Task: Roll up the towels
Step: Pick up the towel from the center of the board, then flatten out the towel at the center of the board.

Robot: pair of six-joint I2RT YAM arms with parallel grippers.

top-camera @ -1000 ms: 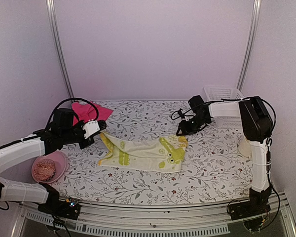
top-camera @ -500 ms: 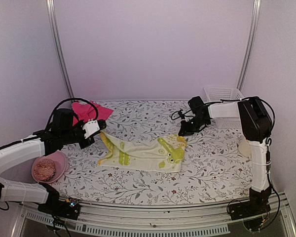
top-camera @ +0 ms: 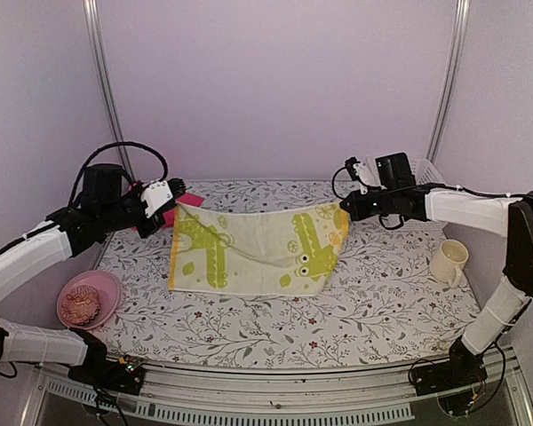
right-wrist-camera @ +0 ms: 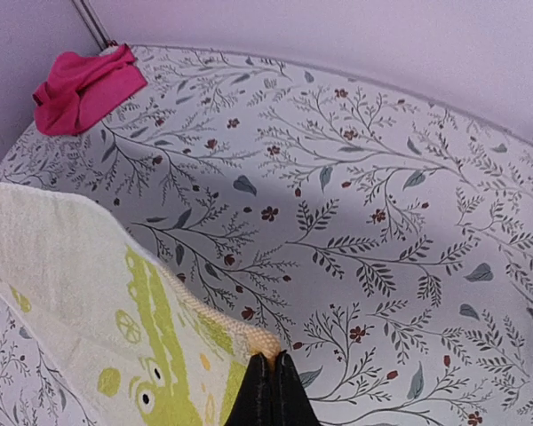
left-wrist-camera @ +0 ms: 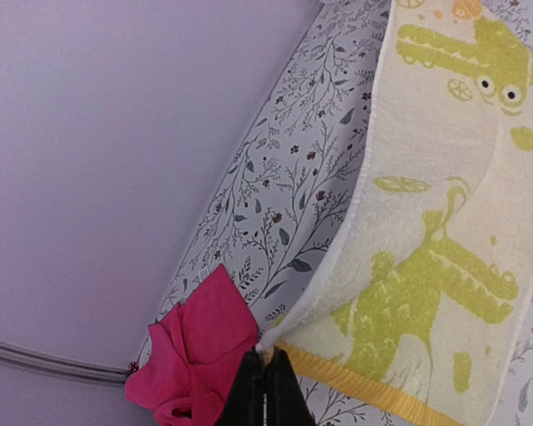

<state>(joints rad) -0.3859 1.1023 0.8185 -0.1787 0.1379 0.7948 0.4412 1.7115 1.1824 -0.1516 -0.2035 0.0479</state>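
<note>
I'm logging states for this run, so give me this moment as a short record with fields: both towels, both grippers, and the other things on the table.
green towel: unrolled, top edge lifted and stretched between the two arms, lower part reaching the table
left gripper: shut on green towel's left top corner
right gripper: shut on green towel's right top corner
pink towel: crumpled at the far left, not held
others: bowl near left, mug right, basket far right
</note>
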